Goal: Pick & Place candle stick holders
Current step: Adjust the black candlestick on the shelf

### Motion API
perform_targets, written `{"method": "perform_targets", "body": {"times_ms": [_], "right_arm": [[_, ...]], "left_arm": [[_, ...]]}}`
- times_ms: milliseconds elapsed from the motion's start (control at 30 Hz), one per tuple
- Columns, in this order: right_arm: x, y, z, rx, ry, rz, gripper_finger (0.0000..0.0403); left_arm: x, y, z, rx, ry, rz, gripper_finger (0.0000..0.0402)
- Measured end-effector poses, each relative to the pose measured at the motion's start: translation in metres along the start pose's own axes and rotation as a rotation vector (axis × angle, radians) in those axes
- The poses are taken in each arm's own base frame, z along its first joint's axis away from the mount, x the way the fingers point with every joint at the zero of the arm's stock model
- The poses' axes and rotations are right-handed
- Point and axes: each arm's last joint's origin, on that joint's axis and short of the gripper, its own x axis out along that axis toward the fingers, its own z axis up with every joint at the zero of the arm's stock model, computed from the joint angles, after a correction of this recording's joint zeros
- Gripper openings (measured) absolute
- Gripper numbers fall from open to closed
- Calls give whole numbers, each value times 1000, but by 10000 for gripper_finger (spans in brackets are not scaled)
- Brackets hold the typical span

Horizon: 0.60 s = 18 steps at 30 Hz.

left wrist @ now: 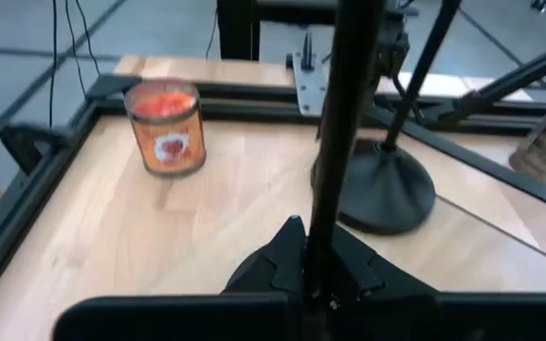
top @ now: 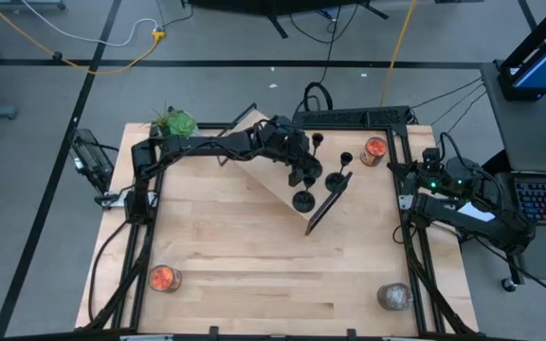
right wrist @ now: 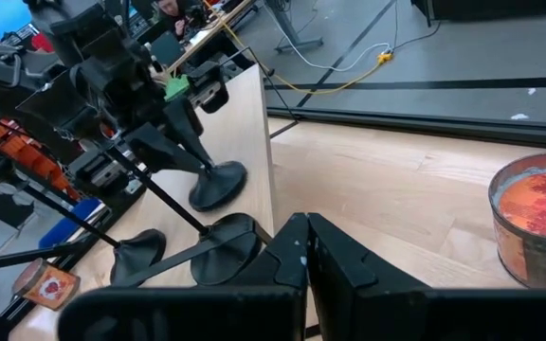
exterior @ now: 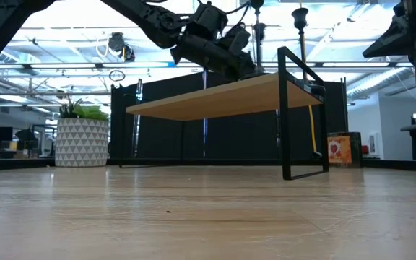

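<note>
Three matte-black candle stick holders stand on a small wooden shelf [top: 271, 185] with a black frame, at the table's far middle. Their disc bases show in the right wrist view [right wrist: 218, 185] [right wrist: 224, 248] [right wrist: 140, 254]. My left gripper [top: 301, 170] reaches over the shelf from the left and is shut on one holder [left wrist: 335, 142]. A second holder's base [left wrist: 382, 194] rests on the board just beyond it. My right gripper [right wrist: 306, 237] is shut and empty, waiting at the table's right edge [top: 417, 188]. My left gripper pinches the holder's thin stem [left wrist: 318, 248] between its two fingers. The fingers lie across the stem and come slanting down from the table's left side [exterior: 219, 47]. In the right wrist view the held holder's base [right wrist: 218, 185] appears to rest on the shelf board, stem upright.
An orange candle jar [top: 374, 150] stands at the far right beside the shelf. Another orange jar [top: 164, 278] is at the near left and a grey jar [top: 393, 296] at the near right. A potted plant [top: 173, 121] stands at the far left. A black frame rims the table.
</note>
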Motion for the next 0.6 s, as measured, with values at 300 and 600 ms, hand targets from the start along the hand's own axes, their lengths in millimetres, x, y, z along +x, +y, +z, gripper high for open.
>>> {"method": "perform_targets", "body": {"times_ms": [300, 600], "right_arm": [[0, 0, 0, 0, 0, -1, 0], [0, 0, 0, 0, 0, 1, 0]], "left_arm": [[0, -19, 2, -2, 52, -11, 34], [3, -30, 1, 12, 76, 5, 15]]}}
